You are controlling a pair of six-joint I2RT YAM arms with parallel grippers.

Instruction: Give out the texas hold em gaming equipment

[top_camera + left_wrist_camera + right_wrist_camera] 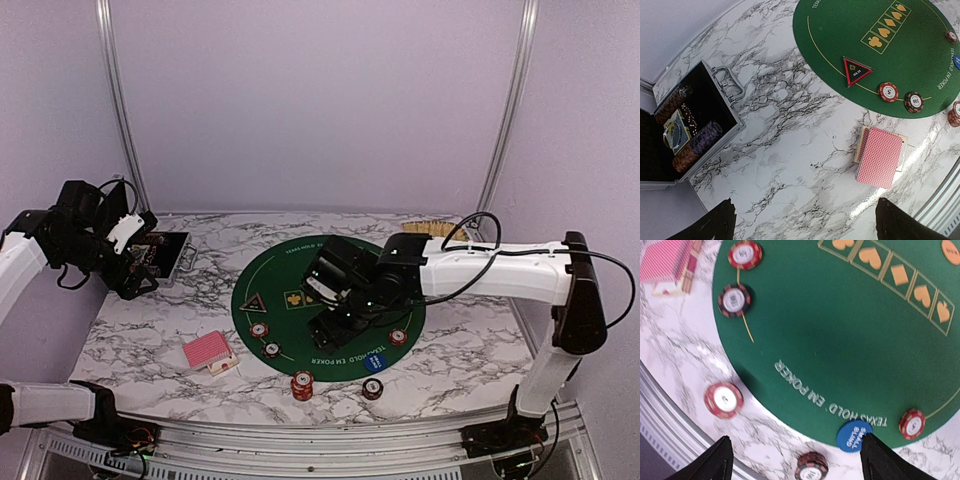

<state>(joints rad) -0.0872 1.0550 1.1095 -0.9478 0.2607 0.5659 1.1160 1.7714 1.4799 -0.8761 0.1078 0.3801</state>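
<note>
A round green poker mat lies mid-table. On it are a black triangular marker, red-and-white chips, a blue disc at the near edge and an orange disc. More chip stacks stand on the marble just off the mat. The red-backed cards lie left of the mat. My left gripper is open and empty, high above the marble beside the case. My right gripper is open and empty, hovering over the mat's near edge, one finger next to the blue disc.
An open black-and-silver case with chip rolls and a card deck sits at the far left. A tan woven tray is at the back right behind the right arm. The table's metal front rail runs close to the near chips.
</note>
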